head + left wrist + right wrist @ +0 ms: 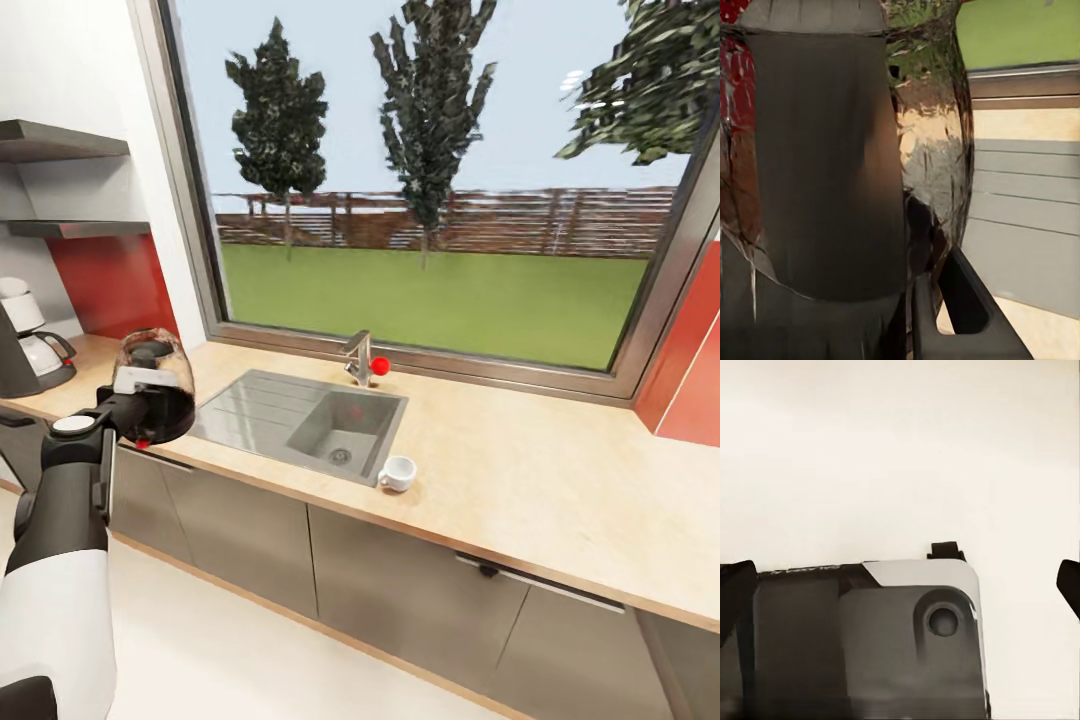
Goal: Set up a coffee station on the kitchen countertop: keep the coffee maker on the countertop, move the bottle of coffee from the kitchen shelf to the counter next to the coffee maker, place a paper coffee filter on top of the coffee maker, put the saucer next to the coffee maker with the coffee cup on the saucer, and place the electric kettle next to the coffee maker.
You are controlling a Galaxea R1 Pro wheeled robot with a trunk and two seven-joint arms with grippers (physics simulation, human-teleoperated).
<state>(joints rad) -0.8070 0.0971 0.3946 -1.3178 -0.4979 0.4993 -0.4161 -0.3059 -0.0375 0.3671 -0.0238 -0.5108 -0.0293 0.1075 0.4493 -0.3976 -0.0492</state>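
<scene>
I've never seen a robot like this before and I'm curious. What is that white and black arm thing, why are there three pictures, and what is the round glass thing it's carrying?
It is a robot on wheels with two arms, drawn by a computer program, not real. The big picture comes from a camera on its head, looking down at a kitchen countertop. The other two come from small cameras near each gripper, which is the robot's two-fingered hand.

The left gripper holds the electric kettle, a dark glass one, above the counter's edge. The left wrist picture shows that kettle very close up.

On the counter sit a sink with a tap, a white coffee cup by the sink's corner, and the coffee maker at the far left. Two kitchen shelves hang above it.

The right wrist picture looks at pale floor and part of the robot's own body; its right gripper looks open and empty.
</scene>
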